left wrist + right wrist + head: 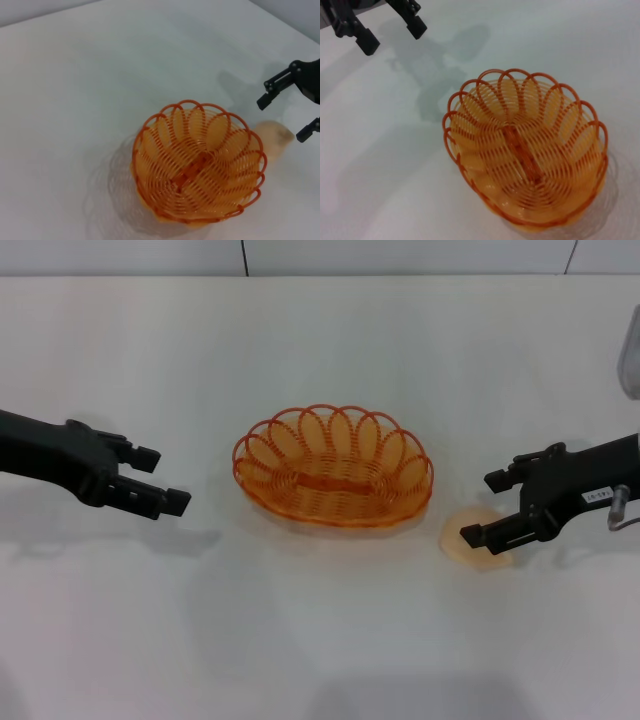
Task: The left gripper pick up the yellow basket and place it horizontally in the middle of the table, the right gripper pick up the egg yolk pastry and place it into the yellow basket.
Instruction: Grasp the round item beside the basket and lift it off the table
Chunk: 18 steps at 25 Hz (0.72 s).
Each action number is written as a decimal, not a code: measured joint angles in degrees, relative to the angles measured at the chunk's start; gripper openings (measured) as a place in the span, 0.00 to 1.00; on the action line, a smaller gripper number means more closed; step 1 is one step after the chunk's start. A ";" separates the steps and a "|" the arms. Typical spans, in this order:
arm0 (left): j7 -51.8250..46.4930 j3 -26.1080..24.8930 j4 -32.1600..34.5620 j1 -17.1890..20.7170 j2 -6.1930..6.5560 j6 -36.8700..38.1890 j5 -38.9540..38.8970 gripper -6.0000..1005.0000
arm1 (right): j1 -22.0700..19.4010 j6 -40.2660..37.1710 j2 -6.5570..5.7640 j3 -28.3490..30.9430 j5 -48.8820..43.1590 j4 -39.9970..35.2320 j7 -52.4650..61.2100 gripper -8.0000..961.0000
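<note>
Right jaws [490,506] open, above egg yolk pastry [472,540].

**Both grippers held open above the table**

The left gripper [160,480] is extended inward from the left, fingers spread apart. The right gripper [492,506] is reached in from the right, tilted downward, its fingers likewise parted.

Looks like a robot test bench or lab, not a home. Plain white desk [320,640] fills nearly the whole scene, bare and uniform. Far edge meets a pale panelled wall [400,255] with thin dark seams. Two black robot arms reach in from left and right. Props are few and staged: an orange wire basket [333,466] mid-desk, one pale pastry [478,539] to its right. No household clutter visible.
</note>
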 joint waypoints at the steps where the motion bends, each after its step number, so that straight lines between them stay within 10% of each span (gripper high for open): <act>1: 0.13 0.14 -0.11 -0.03 -0.02 -0.20 0.01 0.89 | -0.03 0.10 0.02 -0.20 0.05 0.05 0.00 0.86; 18: 0.14 0.15 -0.37 -0.54 -0.04 -0.79 0.02 0.89 | -0.17 2.68 0.02 -1.99 -0.12 1.31 -0.69 0.76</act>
